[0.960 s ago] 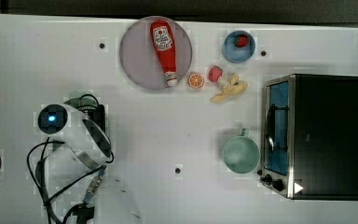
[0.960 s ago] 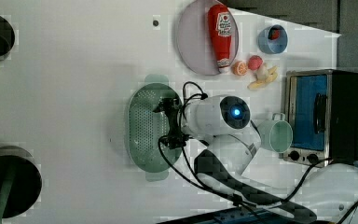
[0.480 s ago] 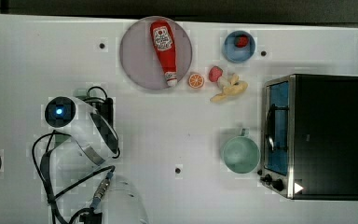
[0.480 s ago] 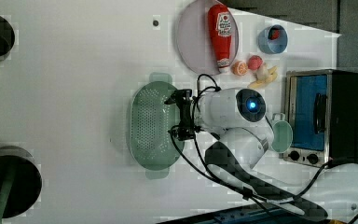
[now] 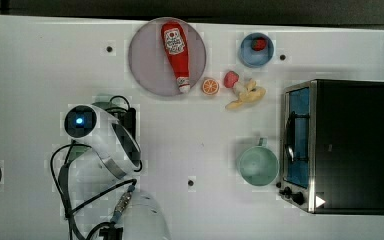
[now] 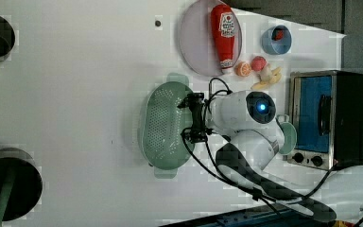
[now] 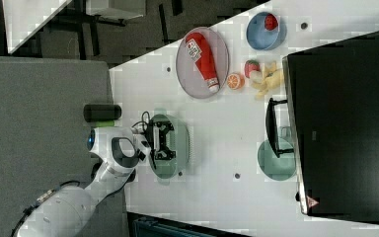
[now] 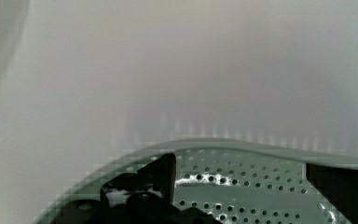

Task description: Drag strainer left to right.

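My claw (image 6: 193, 118) hangs over the strainer (image 6: 163, 125), fingers spread wide, nothing held. It sits at the rim nearest the toaster oven (image 6: 328, 118), placed to hook and drag.

In the left view, my gripper (image 6: 194, 118) hangs spread wide over the strainer's (image 6: 163, 125) rim on the left view's right side. The strainer sits on the white table (image 6: 75, 94), below the grey plate (image 6: 196, 45) carrying a ketchup bottle (image 6: 224, 33).
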You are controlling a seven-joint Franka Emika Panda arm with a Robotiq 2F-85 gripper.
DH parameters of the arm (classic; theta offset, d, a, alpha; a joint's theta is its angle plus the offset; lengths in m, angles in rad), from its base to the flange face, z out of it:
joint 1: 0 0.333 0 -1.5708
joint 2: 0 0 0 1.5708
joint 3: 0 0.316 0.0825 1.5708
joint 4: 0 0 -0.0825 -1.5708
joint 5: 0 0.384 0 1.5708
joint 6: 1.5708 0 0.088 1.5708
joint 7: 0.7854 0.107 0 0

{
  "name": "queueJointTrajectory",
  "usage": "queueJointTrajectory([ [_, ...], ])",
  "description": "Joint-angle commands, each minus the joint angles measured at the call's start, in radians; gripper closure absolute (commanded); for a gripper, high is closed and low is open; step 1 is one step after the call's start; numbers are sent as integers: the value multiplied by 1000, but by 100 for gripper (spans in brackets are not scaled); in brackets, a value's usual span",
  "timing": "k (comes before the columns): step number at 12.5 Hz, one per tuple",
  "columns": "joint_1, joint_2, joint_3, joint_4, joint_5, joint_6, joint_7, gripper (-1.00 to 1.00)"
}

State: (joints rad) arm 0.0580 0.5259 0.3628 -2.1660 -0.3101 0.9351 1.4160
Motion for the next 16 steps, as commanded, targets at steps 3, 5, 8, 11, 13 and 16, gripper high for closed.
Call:
queueJointTrajectory([
  [3, -71, -57, -5, -60, 7, 34, -46, -100],
  [5, -85, -73, -18, -80, 7, 34, -83, -100],
  [8, -100, -92, -51, -105, 7, 35, -146, -100],
  [11, -109, -107, -94, -126, 7, 36, -185, -100],
  [13, -112, -118, -128, -137, 7, 39, -222, -100],
  [16, -114, -129, -193, -150, 7, 42, -295, -100],
])
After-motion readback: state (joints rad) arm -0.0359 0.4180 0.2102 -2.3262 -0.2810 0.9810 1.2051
